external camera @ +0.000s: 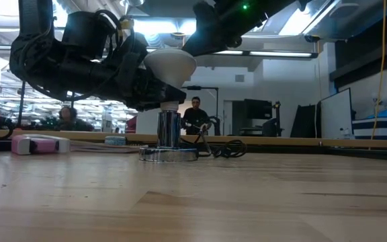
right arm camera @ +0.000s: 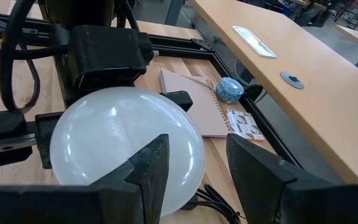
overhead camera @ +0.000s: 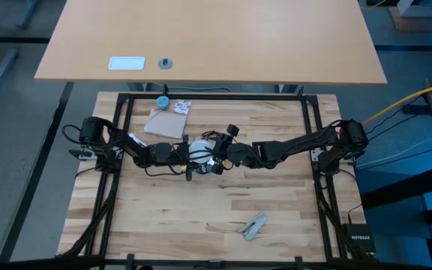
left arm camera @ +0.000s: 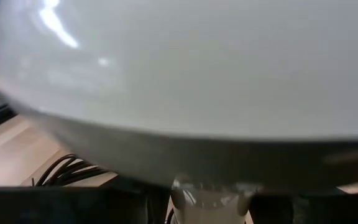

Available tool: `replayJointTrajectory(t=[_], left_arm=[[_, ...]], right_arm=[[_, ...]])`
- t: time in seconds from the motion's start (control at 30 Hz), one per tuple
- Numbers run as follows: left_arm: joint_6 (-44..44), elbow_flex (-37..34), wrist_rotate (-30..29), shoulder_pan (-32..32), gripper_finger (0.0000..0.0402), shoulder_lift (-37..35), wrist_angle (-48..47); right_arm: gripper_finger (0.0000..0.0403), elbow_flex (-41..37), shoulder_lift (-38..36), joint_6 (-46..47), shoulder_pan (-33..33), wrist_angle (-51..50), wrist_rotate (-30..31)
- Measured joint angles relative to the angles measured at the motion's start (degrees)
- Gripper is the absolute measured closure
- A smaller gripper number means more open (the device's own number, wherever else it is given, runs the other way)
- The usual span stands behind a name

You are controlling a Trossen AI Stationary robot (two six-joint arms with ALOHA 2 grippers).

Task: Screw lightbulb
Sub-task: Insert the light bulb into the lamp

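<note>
High view: dead centre of the table, the lightbulb (overhead camera: 199, 151) sits upright on its chrome socket (external camera: 168, 130), left gripper (overhead camera: 187, 153) pinching it from nine o'clock, right gripper (right arm camera: 194, 163) spread at three.

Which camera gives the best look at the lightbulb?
The low view: the lightbulb shows in profile above its socket. The right wrist view shows only its globe, the left wrist view a close blur, the high view a white spot.

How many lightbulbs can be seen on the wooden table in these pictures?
1. The lightbulb stands at the table's middle, on a shiny socket, between the left gripper and right gripper. No other is visible.
</note>
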Motion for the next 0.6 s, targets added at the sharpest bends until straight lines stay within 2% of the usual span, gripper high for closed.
replayJointTrajectory(t=[0.17,0.43,0.6], left_arm=[[0.0,0.0,0.0,0.0,0.0245,0.0,-0.1],[0.6,-0.1,-0.5,-0.8,0.0245,0.1,-1.2],[0.5,-0.2,-0.2,-0.3,0.0246,0.3,-2.4]], right_arm=[[0.0227,0.0,0.0,0.0,0.0,0.1,-0.1],[0.0165,-0.1,-0.1,-4.6,0.0,2.1,0.0],[0.0154,-0.2,-2.0,-7.7,0.0,1.8,-0.6]])
